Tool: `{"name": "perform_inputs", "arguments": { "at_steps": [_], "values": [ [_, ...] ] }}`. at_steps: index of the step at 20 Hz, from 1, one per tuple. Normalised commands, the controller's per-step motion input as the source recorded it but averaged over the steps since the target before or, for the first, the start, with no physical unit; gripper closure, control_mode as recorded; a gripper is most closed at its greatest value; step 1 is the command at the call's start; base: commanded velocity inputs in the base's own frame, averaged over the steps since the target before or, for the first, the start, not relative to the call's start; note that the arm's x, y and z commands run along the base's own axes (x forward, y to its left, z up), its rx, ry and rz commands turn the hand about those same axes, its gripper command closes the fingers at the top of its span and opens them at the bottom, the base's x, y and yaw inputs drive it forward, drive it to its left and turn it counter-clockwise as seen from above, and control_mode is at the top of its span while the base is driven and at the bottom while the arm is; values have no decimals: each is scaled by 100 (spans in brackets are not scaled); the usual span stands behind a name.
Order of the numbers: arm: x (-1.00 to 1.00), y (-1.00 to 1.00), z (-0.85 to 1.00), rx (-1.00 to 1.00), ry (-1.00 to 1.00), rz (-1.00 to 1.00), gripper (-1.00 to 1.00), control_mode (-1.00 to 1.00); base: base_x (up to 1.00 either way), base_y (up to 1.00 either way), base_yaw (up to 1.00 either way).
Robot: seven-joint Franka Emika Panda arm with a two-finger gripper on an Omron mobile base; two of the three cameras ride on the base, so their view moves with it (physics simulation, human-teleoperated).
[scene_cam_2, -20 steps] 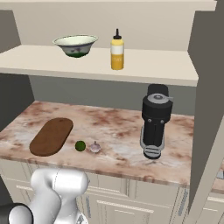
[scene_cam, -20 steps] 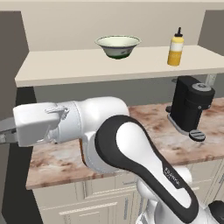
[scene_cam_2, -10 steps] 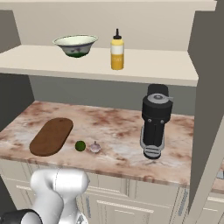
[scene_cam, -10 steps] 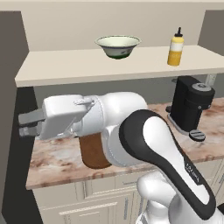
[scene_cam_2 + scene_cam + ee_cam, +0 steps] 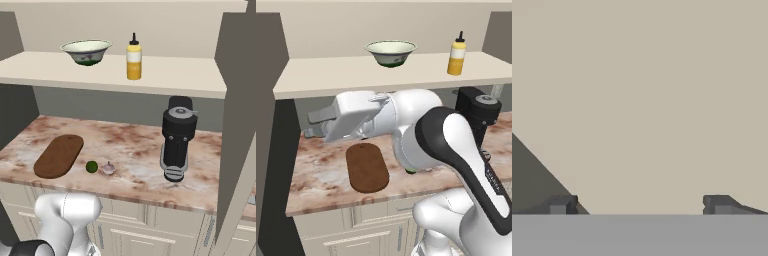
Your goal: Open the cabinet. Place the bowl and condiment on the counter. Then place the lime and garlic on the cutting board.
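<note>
A: How do we find the cutting board (image 5: 59, 156)?
B: One dark wooden oval on the marbled counter (image 5: 135, 145), long axis running from near-left to far-right. One round lime (image 5: 91, 166) and one pale garlic (image 5: 108, 168) lie just right of it, side by side.
A: And above?
B: One wide green-rimmed bowl (image 5: 86, 51) and one yellow condiment (image 5: 133, 59) stand upright on the cabinet (image 5: 175, 80) shelf.
A: Our gripper (image 5: 639, 204)?
B: Fingers spread wide, holding nothing.

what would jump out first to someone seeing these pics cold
The big white arm sweeping across the left base view, its open gripper aimed left under the shelf. Next, the bowl and yellow bottle on that shelf. Below, a lime and garlic lie beside the board.
</note>
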Motion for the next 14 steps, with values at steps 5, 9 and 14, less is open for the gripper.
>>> {"name": "perform_inputs", "arguments": {
  "at_steps": [5,9,14],
  "values": [
    [19,-46,-2,-8,-15,0,-100,-100,0,0,0],
    [19,-42,-19,-4,-4,-1,-100,-100,0,0,0],
    [43,-13,-28,-18,-2,-9,-100,-100,0,0,0]
  ]
}}
